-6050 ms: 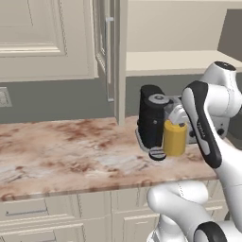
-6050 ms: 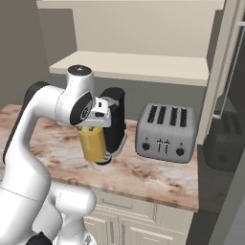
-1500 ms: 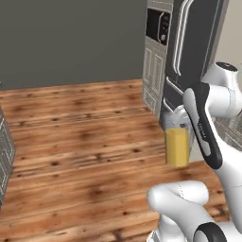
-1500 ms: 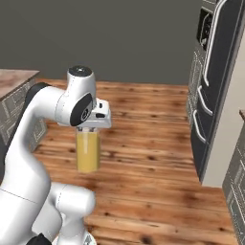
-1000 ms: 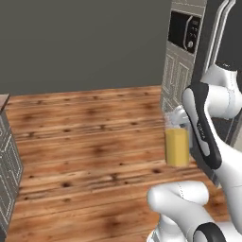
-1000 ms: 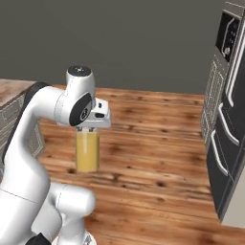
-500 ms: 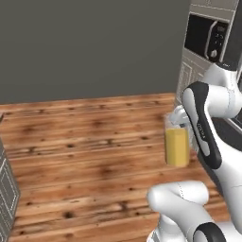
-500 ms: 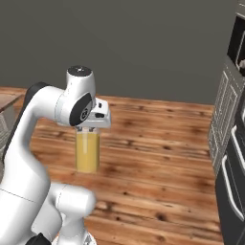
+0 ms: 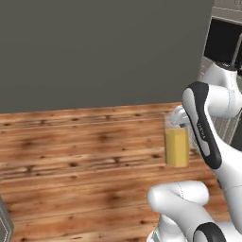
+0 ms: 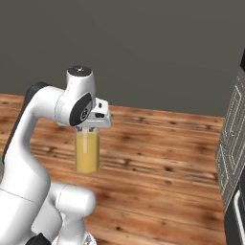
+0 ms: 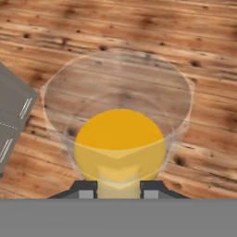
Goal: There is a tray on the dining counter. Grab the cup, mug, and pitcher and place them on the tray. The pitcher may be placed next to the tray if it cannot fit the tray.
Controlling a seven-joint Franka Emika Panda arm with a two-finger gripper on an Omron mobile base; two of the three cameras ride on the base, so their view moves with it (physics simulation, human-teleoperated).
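The pitcher (image 9: 177,146), clear glass holding orange-yellow liquid, hangs upright in the air over a wooden floor. My gripper (image 9: 176,119) is shut on its handle from above. In the right base view the pitcher (image 10: 87,152) hangs just below the gripper (image 10: 89,129), close in front of my own arm. In the hand view I look straight down into the pitcher (image 11: 119,139), and the gripper (image 11: 118,187) clamps the handle on its near side between both fingertips. The tray, dining counter, cup and mug are out of view.
Wooden plank floor (image 9: 71,151) runs ahead to a dark grey wall (image 10: 143,48). A tall cabinet with a built-in oven (image 9: 227,42) stands at the right, and its panelled side (image 10: 234,153) is at the right edge. A grey cabinet corner (image 9: 4,222) is at the lower left.
The base has turned, so both base views have swung: the tall oven cabinet has slid toward the right edge and more dark wall shows. The pitcher stays held in the same pose.
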